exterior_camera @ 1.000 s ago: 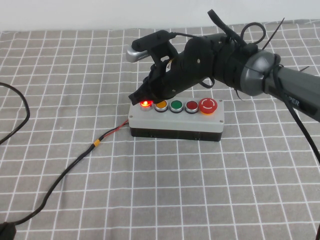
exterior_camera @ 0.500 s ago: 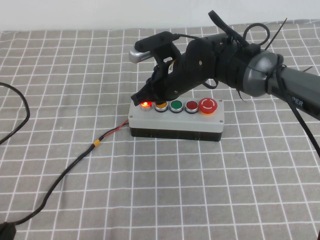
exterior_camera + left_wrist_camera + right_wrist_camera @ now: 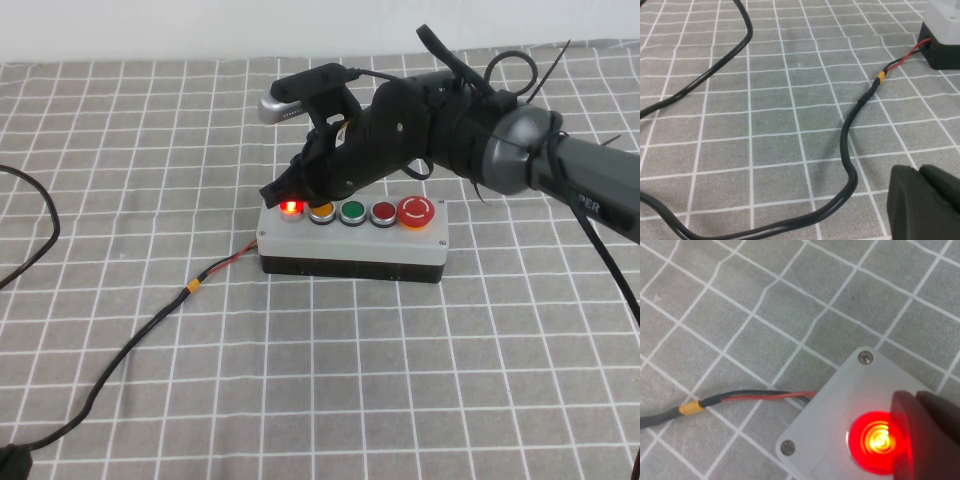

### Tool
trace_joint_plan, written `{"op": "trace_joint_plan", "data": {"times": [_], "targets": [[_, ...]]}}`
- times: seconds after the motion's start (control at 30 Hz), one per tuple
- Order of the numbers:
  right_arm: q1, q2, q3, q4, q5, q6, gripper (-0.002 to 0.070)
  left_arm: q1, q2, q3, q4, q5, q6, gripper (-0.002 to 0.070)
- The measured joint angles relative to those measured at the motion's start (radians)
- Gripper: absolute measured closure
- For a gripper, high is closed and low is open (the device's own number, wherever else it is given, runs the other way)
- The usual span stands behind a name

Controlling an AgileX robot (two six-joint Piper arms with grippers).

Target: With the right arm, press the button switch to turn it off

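Note:
The button switch glows bright red at the left end of the grey five-button box. My right gripper is shut, and its black tip hangs just above the glowing button's far side. In the right wrist view the closed fingers overlap the edge of the lit button, red light on the finger. I cannot tell whether they touch. My left gripper is shut and empty, low over the cloth away from the box, and just shows at the bottom left corner of the high view.
Orange, green, dark red and big mushroom buttons line the box. A black cable with red wire runs from the box's left end across the checked cloth, looping past my left gripper.
The right arm has dipped very slightly; its tip stays over the button. The button glows throughout.

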Motion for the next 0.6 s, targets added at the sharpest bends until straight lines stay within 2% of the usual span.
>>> {"op": "trace_joint_plan", "data": {"times": [0.27, 0.47, 0.6], "targets": [[0.000, -0.071, 0.022, -0.015, -0.010, 0.001, 0.0692, 0.000, 0.000, 0.000, 0.000, 0.000, 0.000, 0.0678], [0.000, -0.280, 0.028, -0.104, -0.001, 0.001, 0.0692, 0.000, 0.000, 0.000, 0.000, 0.000, 0.000, 0.0678], [0.000, -0.423, 0.028, -0.187, 0.082, 0.001, 0.0692, 0.000, 0.000, 0.000, 0.000, 0.000, 0.000, 0.0678]]}}
